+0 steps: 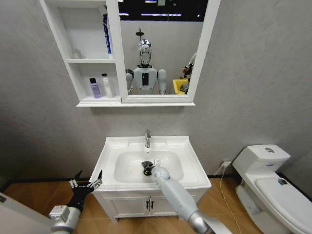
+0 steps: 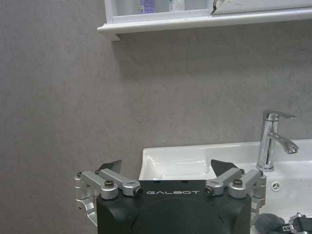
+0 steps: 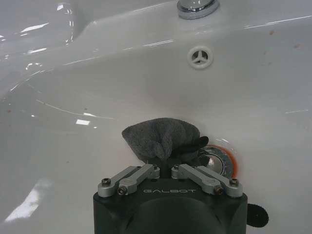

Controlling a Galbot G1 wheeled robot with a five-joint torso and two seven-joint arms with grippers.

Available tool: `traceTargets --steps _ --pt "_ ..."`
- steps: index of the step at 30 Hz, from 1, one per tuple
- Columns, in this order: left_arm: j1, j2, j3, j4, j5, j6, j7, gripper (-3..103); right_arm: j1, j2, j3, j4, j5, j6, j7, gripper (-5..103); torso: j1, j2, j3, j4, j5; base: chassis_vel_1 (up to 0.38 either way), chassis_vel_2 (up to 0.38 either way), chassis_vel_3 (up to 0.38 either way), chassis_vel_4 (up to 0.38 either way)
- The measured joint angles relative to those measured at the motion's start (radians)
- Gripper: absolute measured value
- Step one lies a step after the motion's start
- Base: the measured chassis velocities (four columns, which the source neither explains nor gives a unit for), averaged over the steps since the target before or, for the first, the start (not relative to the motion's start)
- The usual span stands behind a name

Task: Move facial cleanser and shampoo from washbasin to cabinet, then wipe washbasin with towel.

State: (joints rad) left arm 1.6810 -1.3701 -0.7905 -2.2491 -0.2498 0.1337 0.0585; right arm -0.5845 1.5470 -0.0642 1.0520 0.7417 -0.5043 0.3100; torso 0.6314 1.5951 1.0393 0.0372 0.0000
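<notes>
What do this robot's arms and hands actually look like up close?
Each hand, left and right, is a black block marked GALBOT in pale letters, with silver metal bolted linkages carrying dark fingertips. The right arm is a smooth light grey tube with rounded joints.

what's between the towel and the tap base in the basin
Bare white ceramic, seen in the right wrist view: only the overflow hole sits between the towel and the tap base.

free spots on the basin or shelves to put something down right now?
Free: the washbasin rim either side of the tap, and the bowl's left half. Crowded: bowl centre, where the right gripper holds the towel beside the drain; the cabinet's lowest shelf holds two bottles.
</notes>
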Motion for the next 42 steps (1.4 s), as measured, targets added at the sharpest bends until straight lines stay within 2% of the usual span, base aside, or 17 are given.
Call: traceTargets --steps 3,6,7,8,11,16,19,22,25,26,27,32,34,38,39,41,42 --pt "0.000 0.000 0.000 0.000 0.000 0.000 0.000 100 -0.006 -0.022 0.009 0.016 0.007 -0.003 0.013 5 0.000 0.000 0.000 -0.0004 0.0000 0.000 0.000 0.000 0.000" --pt "0.000 0.000 0.000 0.000 0.000 0.000 0.000 100 -0.034 -0.097 0.037 0.045 0.014 -0.009 0.019 5 0.000 0.000 0.000 -0.0009 0.0001 0.000 0.000 0.000 0.000" --pt "0.000 0.000 0.000 0.000 0.000 0.000 0.000 100 -0.034 -0.097 0.037 0.045 0.014 -0.009 0.019 5 0.000 0.000 0.000 -0.0009 0.0001 0.000 0.000 0.000 0.000" --pt "0.000 0.000 0.000 0.000 0.000 0.000 0.000 100 -0.042 -0.117 0.051 0.056 0.001 -0.011 0.022 5 0.000 0.000 0.000 -0.0009 0.0003 0.000 0.000 0.000 0.000" --pt "0.000 0.000 0.000 0.000 0.000 0.000 0.000 100 -0.063 -0.172 0.086 0.094 -0.124 0.000 0.007 5 0.000 0.000 0.000 -0.0009 0.0003 0.000 0.000 0.000 0.000" --pt "0.000 0.000 0.000 0.000 0.000 0.000 0.000 100 -0.066 -0.199 0.091 0.117 -0.134 0.001 0.001 5 0.000 0.000 0.000 -0.0010 0.0000 0.000 0.000 0.000 0.000" --pt "0.000 0.000 0.000 0.000 0.000 0.000 0.000 100 -0.064 -0.186 0.087 0.106 -0.116 0.001 -0.008 5 0.000 0.000 0.000 -0.0011 0.0000 0.000 0.000 0.000 0.000" --pt "0.000 0.000 0.000 0.000 0.000 0.000 0.000 100 -0.062 -0.145 0.071 0.079 -0.098 0.001 -0.018 5 0.000 0.000 0.000 -0.0010 0.0000 0.000 0.000 0.000 0.000" --pt "0.000 0.000 0.000 0.000 0.000 0.000 0.000 100 -0.053 -0.055 0.047 0.031 -0.108 0.012 -0.051 5 0.000 0.000 0.000 -0.0006 0.0000 0.000 0.000 0.000 0.000" --pt "0.000 0.000 0.000 0.000 0.000 0.000 0.000 100 -0.053 -0.055 0.047 0.031 -0.108 0.012 -0.051 5 0.000 0.000 0.000 -0.0006 0.0000 0.000 0.000 0.000 0.000" --pt "0.000 0.000 0.000 0.000 0.000 0.000 0.000 100 -0.050 -0.022 0.040 0.015 -0.114 0.015 -0.059 5 0.000 0.000 0.000 -0.0002 0.0000 0.000 0.000 0.000 0.000" --pt "0.000 0.000 0.000 0.000 0.000 0.000 0.000 100 -0.047 0.019 0.036 -0.002 -0.117 0.023 -0.073 5 0.000 0.000 0.000 0.0000 0.0000 0.000 0.000 0.000 0.000" --pt "0.000 0.000 0.000 0.000 0.000 0.000 0.000 100 -0.051 0.008 0.039 0.008 -0.115 0.023 -0.074 5 0.000 0.000 0.000 0.0000 0.0001 0.000 0.000 0.000 0.000" --pt "0.000 0.000 0.000 0.000 0.000 0.000 0.000 100 -0.076 -0.118 0.068 0.097 -0.085 0.015 -0.048 5 0.000 0.000 0.000 -0.0009 0.0003 0.000 0.000 0.000 0.000" --pt "0.000 0.000 0.000 0.000 0.000 0.000 0.000 100 -0.076 -0.118 0.068 0.097 -0.085 0.015 -0.048 5 0.000 0.000 0.000 -0.0009 0.0003 0.000 0.000 0.000 0.000" --pt "0.000 0.000 0.000 0.000 0.000 0.000 0.000 100 -0.087 -0.189 0.085 0.161 -0.072 0.006 -0.025 5 0.000 0.000 0.000 -0.0011 0.0003 0.000 0.000 0.000 0.000" --pt "0.000 0.000 0.000 0.000 0.000 0.000 0.000 100 -0.087 -0.189 0.085 0.161 -0.072 0.006 -0.025 5 0.000 0.000 0.000 -0.0011 0.0003 0.000 0.000 0.000 0.000"
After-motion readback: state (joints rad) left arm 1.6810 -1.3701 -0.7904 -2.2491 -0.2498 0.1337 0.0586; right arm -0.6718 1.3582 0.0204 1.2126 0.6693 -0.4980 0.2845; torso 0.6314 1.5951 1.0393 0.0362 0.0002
